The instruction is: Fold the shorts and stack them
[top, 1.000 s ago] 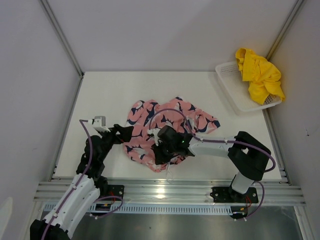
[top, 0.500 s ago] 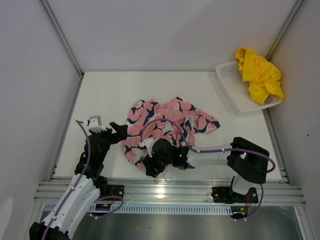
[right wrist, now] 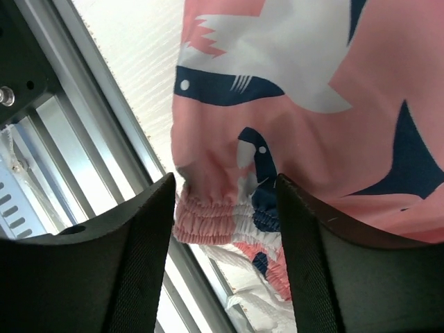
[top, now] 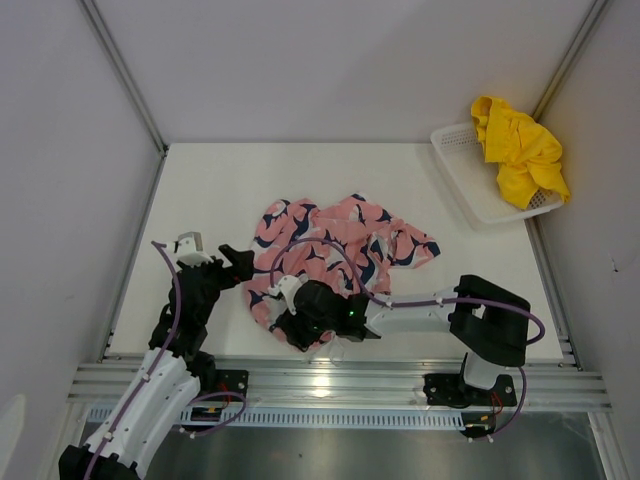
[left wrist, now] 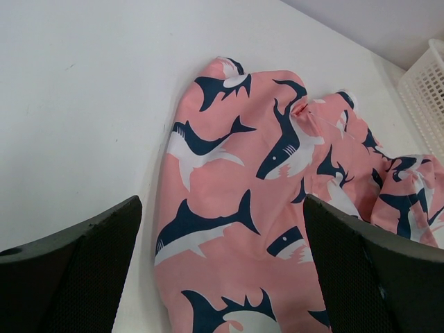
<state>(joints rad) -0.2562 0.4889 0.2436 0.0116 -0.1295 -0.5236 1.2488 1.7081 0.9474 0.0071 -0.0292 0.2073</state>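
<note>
While the left gripper hangs released beside the pink shark-print shorts, the right gripper, fingers spread, straddles their elastic waistband.

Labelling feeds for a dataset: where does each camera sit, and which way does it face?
Top external: above, behind the bases, looking down at the table; left arm and right arm show.
Left wrist: on the left arm, facing the pink shorts; its fingers show.
Right wrist: on the right arm, facing the waistband near the rail; its fingers show.
Shared: all see the pink shorts.
</note>
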